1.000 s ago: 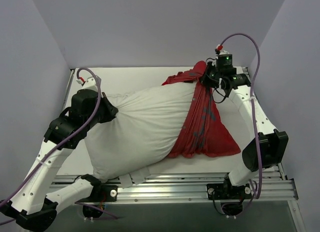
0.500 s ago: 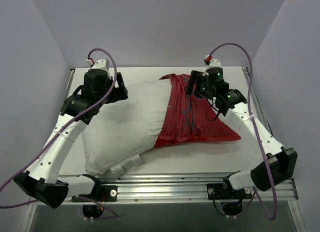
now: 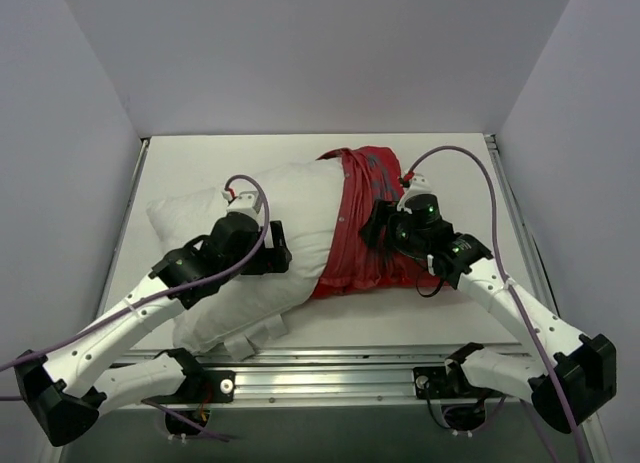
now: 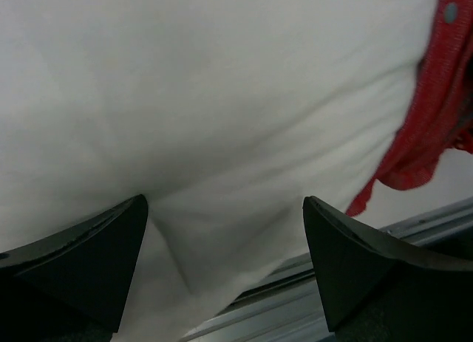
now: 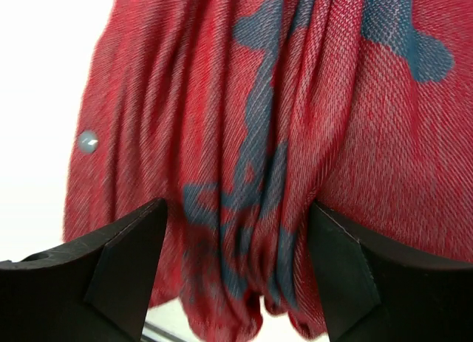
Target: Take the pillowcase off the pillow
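Table (image 3: pixel 200 163) status: the pillow (image 3: pixel 300 198) lies across the middle, with its bare white end toward the left front corner. Small white tags (image 3: pixel 250 335) hang off its near edge, just above the metal rail (image 3: pixel 350 368) along the front of the table. Plain walls (image 3: pixel 300 53) close in three sides.

The pillowcase (image 3: pixel 345 263) is bunched in tight folds around the pillow's right end. Red side is out, with grey-blue marks showing. A row of small white snaps (image 3: pixel 345 218) runs along the open edge facing the bare pillow. Only the right end of the pillow sits inside the case, and how deep it goes is hidden by the folds.

The left gripper (image 3: pixel 283 253) is low over the bare pillow, just left of the case's open edge. In the left wrist view the left gripper (image 4: pixel 224 205) has its jaws spread wide, with only white pillow (image 4: pixel 222 98) fabric behind them and nothing pinched. The red hem and one snap (image 4: pixel 449 13) are off to the right.

The right gripper (image 3: pixel 373 229) is over the bunched case, its arm reaching in from the front right. In the right wrist view the right gripper (image 5: pixel 236 205) has its jaws apart and straddles the red folds (image 5: pixel 259 120) without clamping any. One snap (image 5: pixel 88 142) shows near the left hem.

The left arm covers part of the pillow's near left side in the top view.
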`<state>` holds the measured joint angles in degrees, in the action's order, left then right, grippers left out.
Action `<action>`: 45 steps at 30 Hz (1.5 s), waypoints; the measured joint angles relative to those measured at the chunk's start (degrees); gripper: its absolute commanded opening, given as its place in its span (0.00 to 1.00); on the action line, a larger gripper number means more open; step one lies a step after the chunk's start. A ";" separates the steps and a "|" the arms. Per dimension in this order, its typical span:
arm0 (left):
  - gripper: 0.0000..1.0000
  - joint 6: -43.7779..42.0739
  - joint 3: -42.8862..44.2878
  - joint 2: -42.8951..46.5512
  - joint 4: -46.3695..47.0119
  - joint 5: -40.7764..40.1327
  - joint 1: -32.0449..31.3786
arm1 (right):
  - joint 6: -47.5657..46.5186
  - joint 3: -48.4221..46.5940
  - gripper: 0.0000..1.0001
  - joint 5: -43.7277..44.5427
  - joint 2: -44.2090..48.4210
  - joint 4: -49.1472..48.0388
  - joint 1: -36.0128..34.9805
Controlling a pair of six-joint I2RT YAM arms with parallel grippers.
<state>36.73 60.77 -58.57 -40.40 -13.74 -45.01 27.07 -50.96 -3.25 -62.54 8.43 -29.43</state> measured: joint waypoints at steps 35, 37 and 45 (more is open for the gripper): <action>0.97 -17.18 1.44 -20.35 3.48 -31.71 -17.94 | -4.85 -0.81 0.74 -1.70 -14.40 -18.03 0.94; 1.00 -16.41 -0.04 -20.37 5.20 -32.09 -16.96 | -4.81 0.61 0.75 -1.84 -13.49 -18.40 0.94; 0.53 -14.91 -4.92 -20.39 12.55 -29.83 -8.44 | -4.70 3.93 0.74 -2.91 -10.16 -18.58 0.83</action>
<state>21.82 55.86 -78.96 -27.86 -43.57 -53.45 22.37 -47.03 -6.15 -72.71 -10.15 -28.60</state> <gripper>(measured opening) 0.639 0.745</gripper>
